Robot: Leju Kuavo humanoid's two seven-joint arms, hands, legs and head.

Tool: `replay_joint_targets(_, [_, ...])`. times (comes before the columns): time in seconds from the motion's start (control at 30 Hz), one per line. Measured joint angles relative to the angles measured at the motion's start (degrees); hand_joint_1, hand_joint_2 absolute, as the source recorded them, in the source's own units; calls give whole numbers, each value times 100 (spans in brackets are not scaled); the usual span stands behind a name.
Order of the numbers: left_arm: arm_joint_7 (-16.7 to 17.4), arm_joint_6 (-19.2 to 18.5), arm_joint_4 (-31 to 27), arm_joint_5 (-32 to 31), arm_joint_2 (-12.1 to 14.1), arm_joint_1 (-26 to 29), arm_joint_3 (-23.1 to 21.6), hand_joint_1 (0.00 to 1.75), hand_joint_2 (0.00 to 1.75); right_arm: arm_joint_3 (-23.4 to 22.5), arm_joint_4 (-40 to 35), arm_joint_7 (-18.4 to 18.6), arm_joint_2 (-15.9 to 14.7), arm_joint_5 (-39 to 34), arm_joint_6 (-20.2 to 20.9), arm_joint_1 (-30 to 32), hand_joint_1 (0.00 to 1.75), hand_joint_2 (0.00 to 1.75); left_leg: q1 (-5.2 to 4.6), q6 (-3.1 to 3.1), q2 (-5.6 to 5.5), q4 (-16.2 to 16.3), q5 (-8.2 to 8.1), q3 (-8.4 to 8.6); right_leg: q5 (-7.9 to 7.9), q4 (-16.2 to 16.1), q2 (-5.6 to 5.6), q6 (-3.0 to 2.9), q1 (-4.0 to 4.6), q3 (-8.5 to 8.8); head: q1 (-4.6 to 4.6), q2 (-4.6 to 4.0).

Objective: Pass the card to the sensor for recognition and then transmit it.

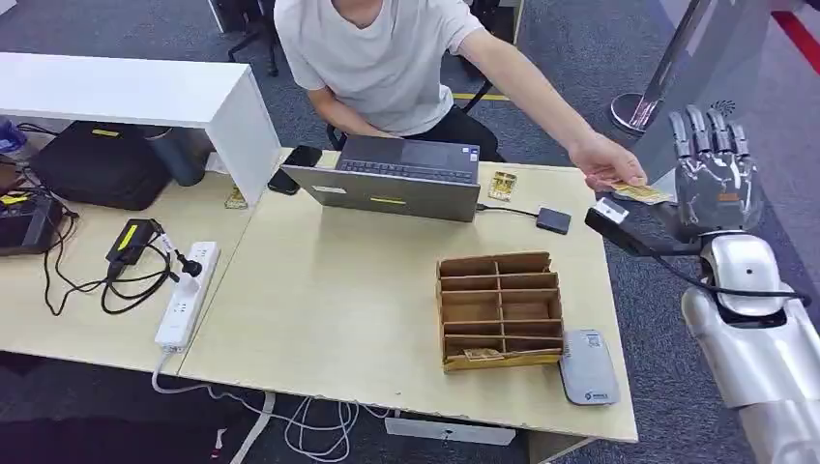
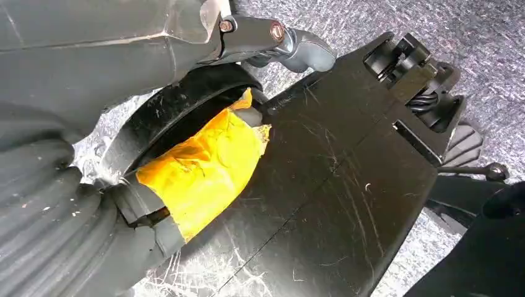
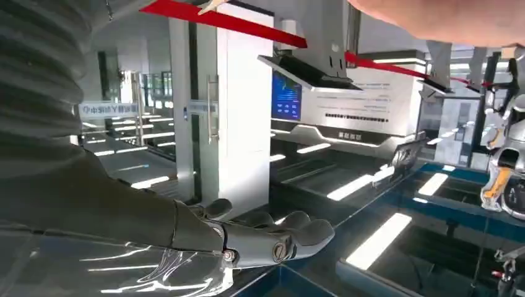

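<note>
A person seated behind the table holds a yellowish card in an outstretched hand past the table's far right corner. My right hand is raised just right of the card, fingers up and spread, palm toward it; I cannot tell whether it touches the card. In the right wrist view its fingers lie stretched out with nothing in them, and the person's hand is close by. A small black sensor box lies on the table, cabled to the laptop. My left hand's thumb sticks out, holding nothing.
A cardboard organizer with one card in its front slot stands at the table's right, with a grey device beside it. Another card lies by the laptop. A power strip and cables lie at the left.
</note>
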Motion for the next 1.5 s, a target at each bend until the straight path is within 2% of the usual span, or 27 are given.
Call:
replay_joint_targets(0.17, [15,-31,0,-15,2,-11,-13,0,175,28,109,39,208,50,-4,-41,0,175,0,-1,5,0,1,3,0,1,5,0,0,-1,-2,0])
replay_joint_targets(0.43, [30,-61,2,-24,7,-21,-13,0,175,50,216,81,358,57,-15,-95,0,175,0,-2,1,0,2,0,0,0,1,0,0,-1,0,0])
replay_joint_targets(0.47, [31,-63,2,-24,4,-21,-13,0,175,52,247,90,393,57,-20,-113,5,175,1,-2,1,0,2,-1,0,0,1,0,0,-1,-2,0])
replay_joint_targets(0.5, [33,-63,2,-24,7,-22,-13,0,175,52,284,98,443,57,-35,-133,175,175,0,-2,3,0,2,1,0,0,4,0,0,-1,-2,0])
replay_joint_targets(0.8, [57,-57,2,22,7,-26,-15,0,175,55,444,-53,618,-282,-42,-138,175,175,1,-3,10,0,2,3,1,2,9,-1,1,-4,-2,0])
replay_joint_targets(0.87, [44,1870,-74,85,-169,172,-45,0,175,55,444,-77,631,-334,-39,-127,175,175,11,-5,31,4,0,1,1,0,26,-1,3,-13,0,0])
replay_joint_targets(0.9, [35,2582,-118,87,-282,203,-120,0,175,55,444,-83,631,-365,-35,-123,175,175,30,-5,41,9,0,-17,9,-4,37,-6,21,-21,0,0])
replay_joint_targets(1.0, [17,2527,-164,107,-306,225,-256,0,175,50,430,-83,638,-422,-26,-123,175,175,52,-8,50,15,-4,-39,19,-18,38,-10,45,-40,7,0])
replay_joint_targets(1.5, [33,2527,-184,197,-317,223,-286,0,175,44,-49,-90,636,-584,-44,99,175,175,85,-13,56,17,-1,-50,26,-22,40,-23,76,-55,9,0])
